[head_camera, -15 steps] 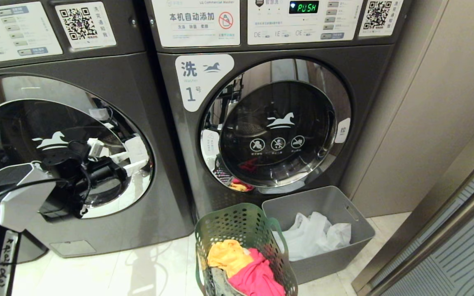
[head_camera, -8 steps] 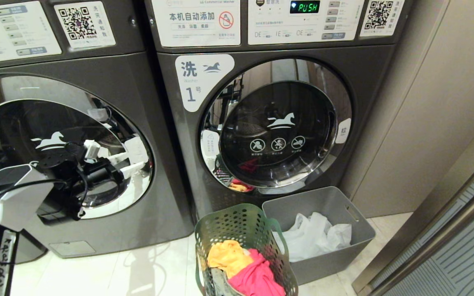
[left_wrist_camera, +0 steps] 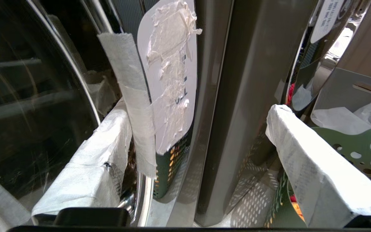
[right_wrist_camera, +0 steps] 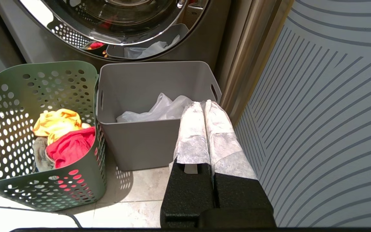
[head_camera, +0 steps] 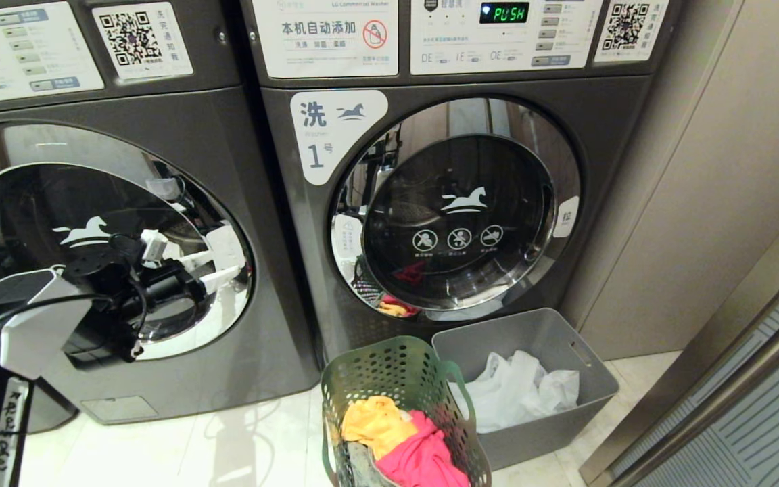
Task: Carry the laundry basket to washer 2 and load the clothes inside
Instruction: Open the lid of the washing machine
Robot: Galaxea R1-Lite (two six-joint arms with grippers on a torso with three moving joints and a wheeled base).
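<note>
The dark green laundry basket (head_camera: 396,379) stands on the floor before the washer labelled 1 (head_camera: 335,132). It holds the clothes: a yellow piece (head_camera: 376,419), a pinkish-red one (head_camera: 423,456) and a grey-olive one (right_wrist_camera: 40,158). Washer 2 (head_camera: 241,155) is the machine at the left, door shut, its number label out of view. My left gripper (head_camera: 190,260) hangs open at the right edge of that door. One white-wrapped finger (left_wrist_camera: 101,154) lies by the chrome rim beside a taped label (left_wrist_camera: 169,74). My right gripper (right_wrist_camera: 204,104) is shut and empty, low beside the grey bin.
A grey solid-walled bin (head_camera: 565,352) with white plastic bags (head_camera: 518,392) stands against the basket's right side. A beige wall and a striped glass panel with a metal frame (head_camera: 734,379) close off the right. Pale tiled floor (head_camera: 193,439) lies before washer 2.
The whole picture has shifted very slightly. My left gripper stays open at the door's edge, and the basket has not moved.
</note>
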